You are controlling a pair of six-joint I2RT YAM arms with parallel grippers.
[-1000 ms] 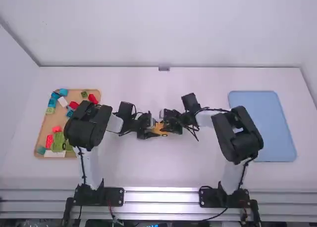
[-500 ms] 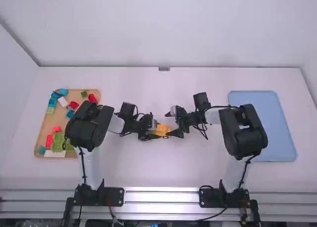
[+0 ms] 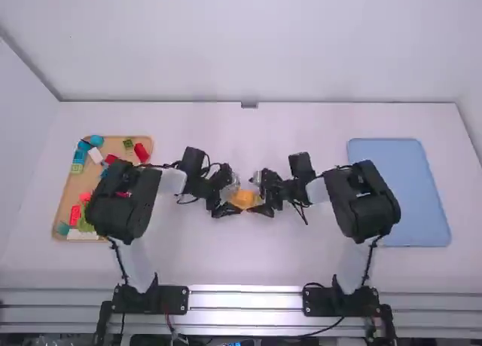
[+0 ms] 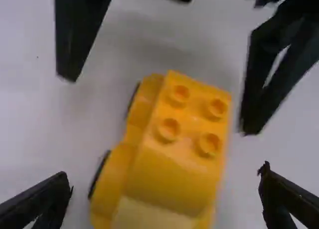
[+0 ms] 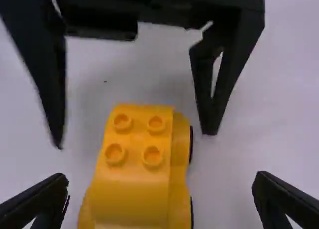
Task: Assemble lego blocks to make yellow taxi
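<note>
Left end effector [image 3: 232, 196], at nine o'clock of the yellow car [image 3: 244, 200]: wide; right end effector [image 3: 260, 195], at three: wide.

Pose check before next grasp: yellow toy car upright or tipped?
Upright: the four studs on top of the yellow toy car face up, and black wheels sit low along its side.

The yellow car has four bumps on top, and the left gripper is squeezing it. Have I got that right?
Not quite. The yellow car does have four bumps on top, but the left gripper isn't squeezing it: the left wrist view shows it open, with a gap on either side of the car.
</note>
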